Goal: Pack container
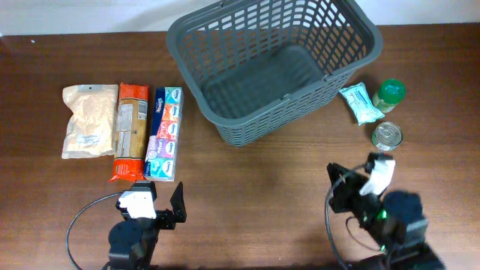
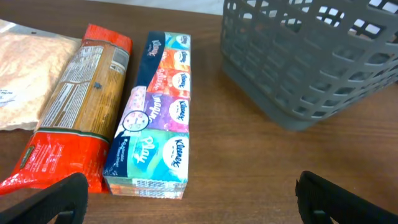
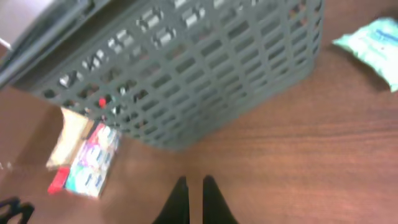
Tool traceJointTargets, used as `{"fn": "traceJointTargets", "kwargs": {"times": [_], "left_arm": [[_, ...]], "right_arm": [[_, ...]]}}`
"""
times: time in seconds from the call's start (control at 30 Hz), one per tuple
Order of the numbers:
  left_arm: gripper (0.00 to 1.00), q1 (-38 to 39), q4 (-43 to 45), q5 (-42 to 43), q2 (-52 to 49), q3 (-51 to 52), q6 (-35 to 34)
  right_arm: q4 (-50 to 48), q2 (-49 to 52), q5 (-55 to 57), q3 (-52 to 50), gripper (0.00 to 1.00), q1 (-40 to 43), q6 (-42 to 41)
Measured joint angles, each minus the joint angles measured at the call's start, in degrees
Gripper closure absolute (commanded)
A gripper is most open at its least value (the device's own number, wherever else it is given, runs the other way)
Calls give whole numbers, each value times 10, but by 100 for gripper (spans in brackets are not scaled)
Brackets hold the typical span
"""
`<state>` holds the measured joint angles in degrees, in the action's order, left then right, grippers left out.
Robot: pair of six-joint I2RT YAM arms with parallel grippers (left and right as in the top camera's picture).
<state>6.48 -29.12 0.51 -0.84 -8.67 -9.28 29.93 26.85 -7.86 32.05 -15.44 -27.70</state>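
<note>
The container point(image 1: 247, 127) is a large dark grey lattice basket at the back middle of the table, and nothing shows inside it. Its slotted wall fills the top right of the left wrist view point(image 2: 292, 68) and the top of the right wrist view point(image 3: 205, 81). My left gripper point(image 1: 150, 206) is at the front left, open wide point(image 2: 189, 186) over bare wood, just short of a multicolour tissue pack point(image 2: 155, 118). My right gripper point(image 1: 336, 180) is at the front right, shut point(image 3: 191, 183) with nothing between its fingers, pointing at the basket's near wall.
Left of the basket lie a pale grain bag point(image 1: 88, 120), an orange pasta packet point(image 1: 129, 131) and the tissue pack point(image 1: 164, 133). On its right are a teal packet point(image 1: 360, 103), a green-lidded jar point(image 1: 389, 95) and a small silver tin can point(image 1: 387, 136).
</note>
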Motion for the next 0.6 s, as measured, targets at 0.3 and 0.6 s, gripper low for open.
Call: {"fn": "traceJointTargets", "kwargs": {"times": [0.3,0.6], "left_arm": [[1,0,0,-1,0,0,0],[1,0,0,-1,0,0,0]], "right_arm": [[151,266,-2,325,96,0,100],[258,454,10,640,96,0,177]]}}
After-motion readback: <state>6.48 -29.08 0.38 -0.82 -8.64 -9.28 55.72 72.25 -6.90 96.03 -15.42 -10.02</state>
